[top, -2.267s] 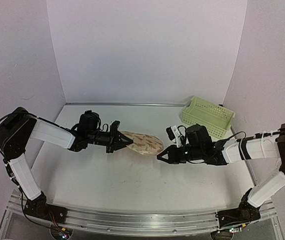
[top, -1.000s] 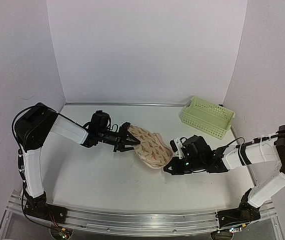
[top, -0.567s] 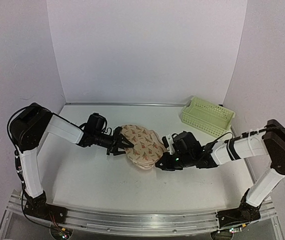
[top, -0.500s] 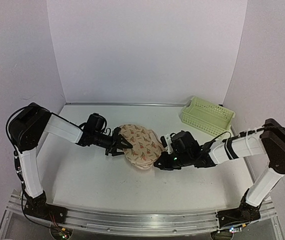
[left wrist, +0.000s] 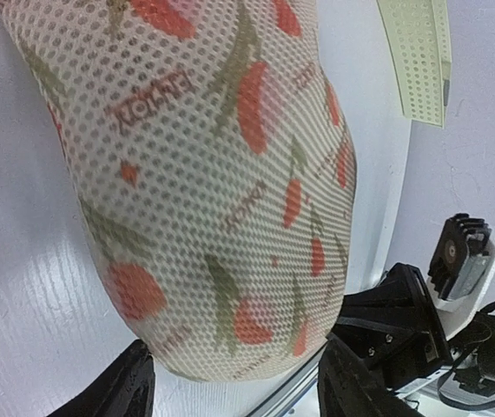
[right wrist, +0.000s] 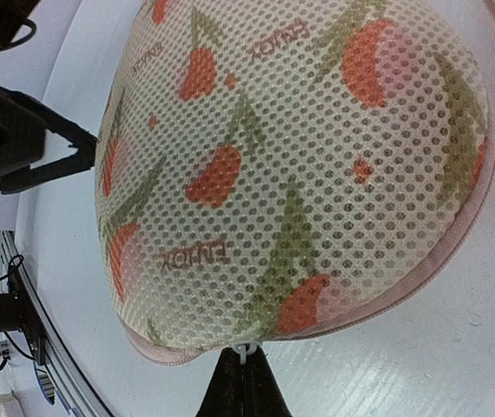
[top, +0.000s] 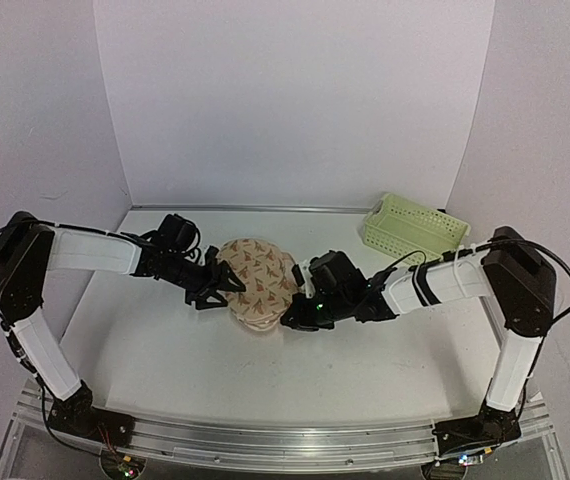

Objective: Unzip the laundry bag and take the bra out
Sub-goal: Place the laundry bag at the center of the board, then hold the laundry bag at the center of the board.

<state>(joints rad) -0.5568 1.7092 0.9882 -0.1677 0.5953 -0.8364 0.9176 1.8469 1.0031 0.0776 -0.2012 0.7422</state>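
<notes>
The laundry bag point(top: 256, 279), a beige mesh pouch with orange-red leaf prints and a pinkish zip rim, lies domed at mid-table between both arms. My left gripper point(top: 221, 290) is at its left end, open. In the left wrist view the laundry bag point(left wrist: 204, 182) bulges just ahead of the spread fingertips point(left wrist: 130, 391), and nothing is pinched. My right gripper point(right wrist: 244, 375) is shut on the small white zip pull point(right wrist: 244, 350) at the near rim of the laundry bag point(right wrist: 291, 165); from above the right gripper point(top: 295, 318) sits at the bag's front right. The bra is hidden.
A pale-green plastic basket point(top: 415, 232) stands at the back right, and its basket edge point(left wrist: 417, 52) shows in the left wrist view. White walls close the table at the back and sides. The metal rail with both arm bases runs along the near edge.
The left gripper has opened, released the bag's left end and drawn back left. The right gripper, still shut, has moved left along the rim. The bag has bunched up and shifted left.
</notes>
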